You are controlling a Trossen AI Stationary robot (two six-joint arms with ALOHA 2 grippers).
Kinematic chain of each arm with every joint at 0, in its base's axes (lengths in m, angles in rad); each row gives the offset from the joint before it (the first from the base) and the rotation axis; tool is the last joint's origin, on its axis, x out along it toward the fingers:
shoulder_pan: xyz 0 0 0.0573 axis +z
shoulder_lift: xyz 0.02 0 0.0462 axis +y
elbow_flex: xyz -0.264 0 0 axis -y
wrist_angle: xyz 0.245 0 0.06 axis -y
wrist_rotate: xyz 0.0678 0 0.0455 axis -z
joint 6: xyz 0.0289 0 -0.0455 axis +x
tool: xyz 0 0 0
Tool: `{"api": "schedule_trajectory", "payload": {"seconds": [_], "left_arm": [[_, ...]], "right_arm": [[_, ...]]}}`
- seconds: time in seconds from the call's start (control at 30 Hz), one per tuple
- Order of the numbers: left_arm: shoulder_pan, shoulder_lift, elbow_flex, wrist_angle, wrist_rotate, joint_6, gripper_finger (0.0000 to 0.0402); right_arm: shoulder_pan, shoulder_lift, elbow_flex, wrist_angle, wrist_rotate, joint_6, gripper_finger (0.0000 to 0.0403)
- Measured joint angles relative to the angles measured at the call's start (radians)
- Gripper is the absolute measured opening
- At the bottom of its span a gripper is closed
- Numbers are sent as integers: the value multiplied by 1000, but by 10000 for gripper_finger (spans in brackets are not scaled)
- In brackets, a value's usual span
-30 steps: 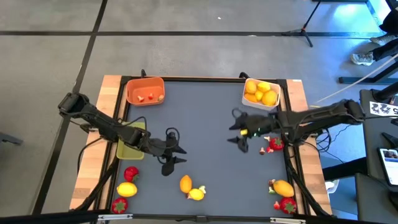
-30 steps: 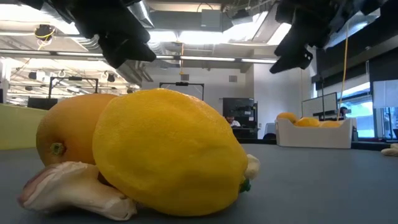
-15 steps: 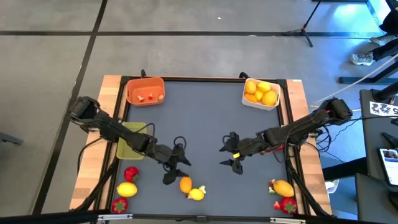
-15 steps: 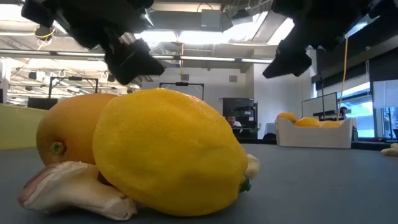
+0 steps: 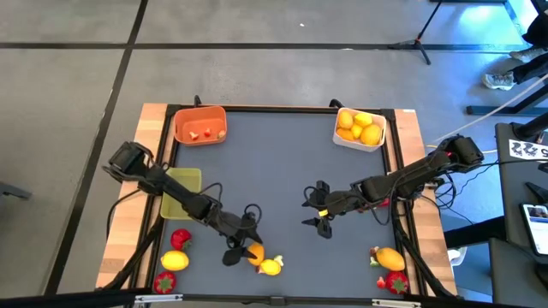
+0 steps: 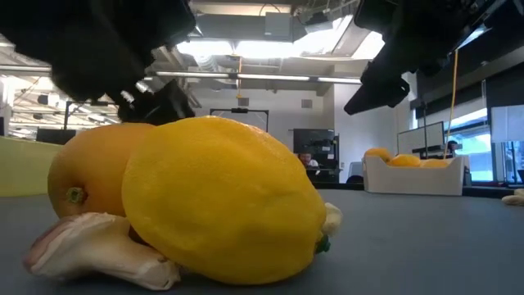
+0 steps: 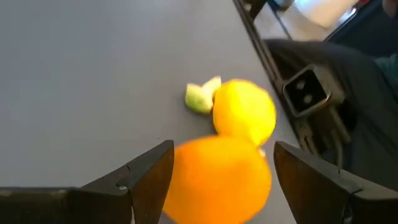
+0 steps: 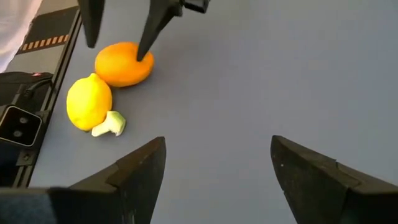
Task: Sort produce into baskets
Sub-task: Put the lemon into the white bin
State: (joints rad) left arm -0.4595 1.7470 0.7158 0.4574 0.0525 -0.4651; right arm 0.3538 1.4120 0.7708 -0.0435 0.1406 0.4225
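on the table (image 5: pixel 282 171) three baskets (orange, white, yellow-green), left tool (image 5: pixel 244 248) apart astride one orange (image 5: pixel 255 253), right tool (image 5: pixel 318 214) apart

Orange (image 5: pixel 255 253) at table's (image 5: pixel 282 171) near edge, lemon (image 5: pixel 271 267) just beside it; left gripper (image 5: pixel 243 245) over orange, right gripper (image 5: pixel 319 216) mid-table, well apart.

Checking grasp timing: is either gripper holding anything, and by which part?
Nothing held. Left gripper is open astride the orange, fingers not closed; right gripper open.
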Motion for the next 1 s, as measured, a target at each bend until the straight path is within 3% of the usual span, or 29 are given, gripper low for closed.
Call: {"api": "schedule_trajectory", "payload": {"seconds": [0.4,0.77,1.0], "left_arm": [[4,73,6,6,30,-26,259],[13,71,6,-8,29,17,119],[64,30,1,-52,29,35,92]], "right_arm": [[-1,0,0,-3,3,19,289],[-1,0,0,-3,3,22,289],[-1,0,0,-3,3,33,289]]}}
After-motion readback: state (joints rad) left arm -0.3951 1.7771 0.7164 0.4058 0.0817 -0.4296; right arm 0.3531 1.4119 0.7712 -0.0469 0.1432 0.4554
